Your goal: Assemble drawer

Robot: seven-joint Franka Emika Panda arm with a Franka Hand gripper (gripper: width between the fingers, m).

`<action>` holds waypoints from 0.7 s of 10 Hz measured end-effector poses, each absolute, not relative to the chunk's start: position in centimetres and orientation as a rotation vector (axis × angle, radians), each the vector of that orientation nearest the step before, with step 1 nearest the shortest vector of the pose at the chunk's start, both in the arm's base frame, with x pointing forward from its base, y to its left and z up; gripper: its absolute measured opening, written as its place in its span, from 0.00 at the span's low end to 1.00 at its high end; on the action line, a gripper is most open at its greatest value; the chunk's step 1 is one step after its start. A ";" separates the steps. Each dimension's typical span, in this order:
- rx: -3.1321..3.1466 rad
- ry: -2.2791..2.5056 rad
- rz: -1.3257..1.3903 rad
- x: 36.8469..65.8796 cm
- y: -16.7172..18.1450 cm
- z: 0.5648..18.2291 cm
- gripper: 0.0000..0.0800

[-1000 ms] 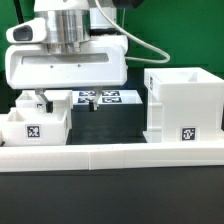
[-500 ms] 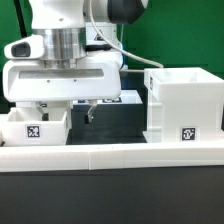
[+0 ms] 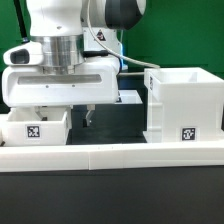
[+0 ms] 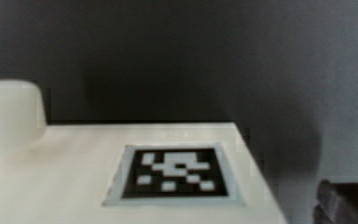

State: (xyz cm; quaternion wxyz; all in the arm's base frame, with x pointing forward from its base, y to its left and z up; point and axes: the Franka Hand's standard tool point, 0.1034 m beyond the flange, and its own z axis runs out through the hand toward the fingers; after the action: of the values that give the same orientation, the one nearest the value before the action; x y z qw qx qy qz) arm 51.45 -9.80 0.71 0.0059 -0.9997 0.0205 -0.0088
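Note:
The drawer housing (image 3: 185,103), a tall white box with a tag low on its front, stands at the exterior view's right. One small white tray (image 3: 34,126) with a tag sits at the exterior view's left. My gripper (image 3: 64,110) hangs open over the tray's right part, one finger (image 3: 40,103) inside the tray, the other finger (image 3: 88,113) just beyond its right wall. It holds nothing. The wrist view shows a white tagged face (image 4: 172,170), a rounded white knob (image 4: 7,115) and one dark fingertip (image 4: 350,203). The second tray is out of view.
The long low white border wall (image 3: 110,155) runs across the front. The marker board (image 3: 129,97) lies behind, mostly covered by my hand. A green backdrop stands at the back.
My hand has moved down and slightly toward the exterior view's left, over the tray. The fingers stay apart. The tray and housing have not moved.

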 end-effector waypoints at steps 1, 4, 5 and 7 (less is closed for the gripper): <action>-3.129 0.064 -0.027 51.4 -9.8 0.7 0.47; -3.129 0.064 -0.027 51.4 -9.8 0.7 0.09; -3.128 0.062 -0.027 51.5 -9.7 0.7 0.05; -3.128 0.063 -0.027 51.5 -9.7 0.7 0.05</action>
State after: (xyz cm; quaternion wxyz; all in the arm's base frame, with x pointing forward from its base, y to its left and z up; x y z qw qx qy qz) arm 51.45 -9.73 0.71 0.0062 -0.9997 0.0200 -0.0087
